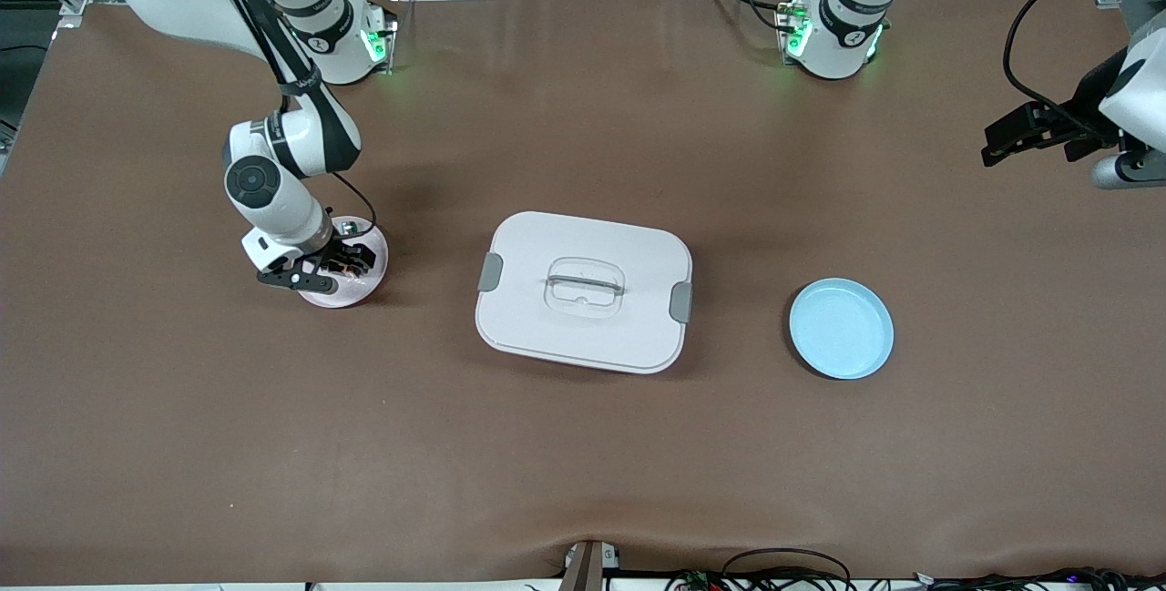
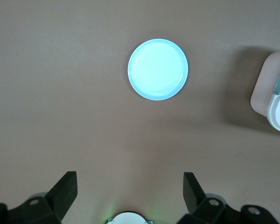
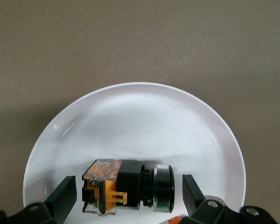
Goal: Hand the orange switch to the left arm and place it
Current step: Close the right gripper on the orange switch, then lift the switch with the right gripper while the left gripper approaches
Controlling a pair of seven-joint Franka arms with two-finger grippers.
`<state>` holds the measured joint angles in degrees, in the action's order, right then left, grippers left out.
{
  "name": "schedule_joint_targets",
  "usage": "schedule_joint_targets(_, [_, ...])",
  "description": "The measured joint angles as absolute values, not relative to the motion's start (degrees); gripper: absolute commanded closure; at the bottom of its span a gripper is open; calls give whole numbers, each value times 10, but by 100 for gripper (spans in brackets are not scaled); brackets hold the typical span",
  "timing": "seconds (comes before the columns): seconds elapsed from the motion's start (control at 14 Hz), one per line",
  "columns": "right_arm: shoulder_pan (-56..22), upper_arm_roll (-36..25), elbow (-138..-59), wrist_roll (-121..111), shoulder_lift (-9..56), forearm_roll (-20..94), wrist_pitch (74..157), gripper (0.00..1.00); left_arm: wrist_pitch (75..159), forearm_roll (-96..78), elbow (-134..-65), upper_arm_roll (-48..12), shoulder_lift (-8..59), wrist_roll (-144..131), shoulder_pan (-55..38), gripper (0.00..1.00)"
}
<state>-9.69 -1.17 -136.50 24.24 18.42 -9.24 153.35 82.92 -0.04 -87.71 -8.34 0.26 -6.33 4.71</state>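
The right hand [image 3: 126, 191] hung low over the white plate [image 3: 130, 121], fingers apart, straddling the orange switch [image 3: 126, 186], whose long axis ran finger to finger. The left hand [image 2: 129, 193], also spread, waited well apart near the blue plate [image 1: 841, 329], with the box [image 1: 584, 290] between.

My brown tabletop [image 1: 583, 463] carries the white latched box [image 1: 583, 292] between a white plate [image 1: 364, 286] and a light-blue plate [image 1: 841, 329].
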Motion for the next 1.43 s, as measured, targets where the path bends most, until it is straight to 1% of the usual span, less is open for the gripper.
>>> schedule_joint_targets(0.07, [-97,-12,-1365,243,184,-92,1533,8,829,0,-877,-83,3,-63,47,0])
schedule_joint_targets(0.14, [-97,-12,-1365,243,185,-92,1534,39,829,0,-877,-83,3,-63,47,0])
schedule_joint_targets(0.21, [-97,-12,-1365,243,185,-92,1534,65,829,0,-877,-83,3,-63,47,0])
schedule_joint_targets(0.29, [-97,-12,-1365,246,185,-92,1534,98,829,0,-877,-83,3,-63,47,0])
schedule_joint_targets(0.36, [-97,-13,-1365,252,185,-92,1534,100,829,0,-877,-83,3,-63,47,0])
schedule_joint_targets(0.79, [-97,-14,-1358,305,183,-92,1528,100,829,0,-877,-83,3,-63,47,0])
schedule_joint_targets(0.93, [-97,-16,-1334,315,175,-92,1468,100,829,0,-877,-84,3,-63,46,0])
schedule_joint_targets(1.07, [-97,-16,-1294,322,157,-68,1377,100,830,0,-877,-86,4,-63,46,0])
schedule_joint_targets(1.29, [-97,-14,-1220,326,125,21,1236,100,839,-1,-877,-90,10,-63,42,0])
schedule_joint_targets(1.43, [-99,-12,-1181,346,108,74,1179,100,862,-15,-877,-95,17,-63,32,0])
